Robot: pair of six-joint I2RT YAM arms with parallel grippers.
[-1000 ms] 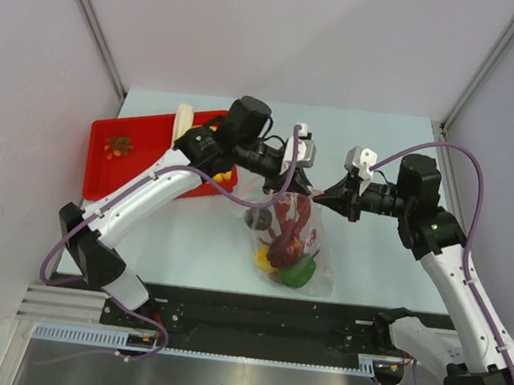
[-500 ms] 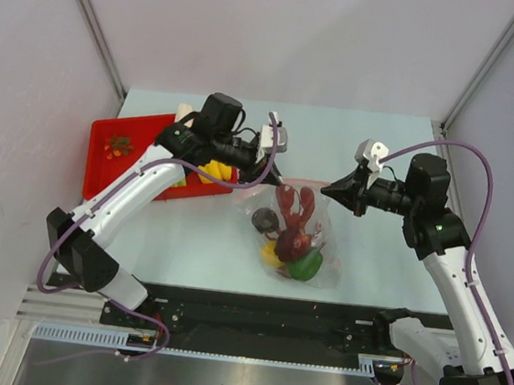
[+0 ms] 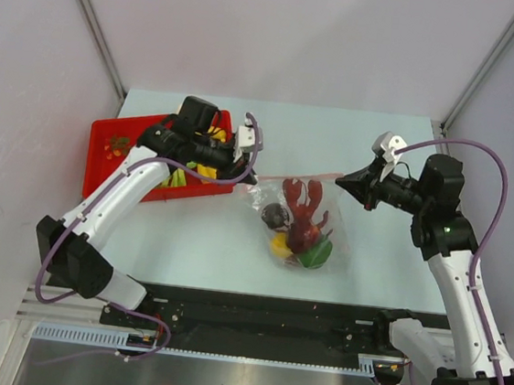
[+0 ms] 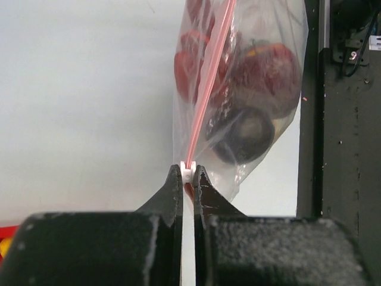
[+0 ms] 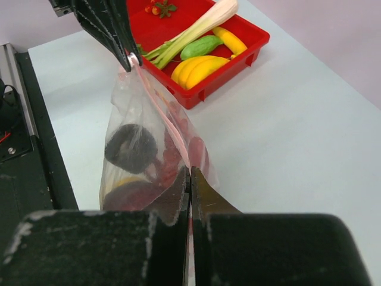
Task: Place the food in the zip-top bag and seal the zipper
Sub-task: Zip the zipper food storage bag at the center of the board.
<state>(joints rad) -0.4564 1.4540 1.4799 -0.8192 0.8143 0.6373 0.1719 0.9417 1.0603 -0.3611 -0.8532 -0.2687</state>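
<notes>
Pinkish-red, the zipper [image 3: 293, 177] stretches taut from left to right between our two pincers. We clamp the left gripper [image 4: 187, 173] tight on its left end and the right gripper [image 5: 190, 173] tight on its right end. This draws the mouth flat, which we judge suits sealing. The zip-top bag [image 5: 119, 104] droops below the strip at mid-table, with the lobster [image 3: 305, 218] and other food sagging inside. Bananas [image 5: 196, 67] and a leek [image 5: 196, 27] lie in the red tray [image 3: 100, 153] at far left
</notes>
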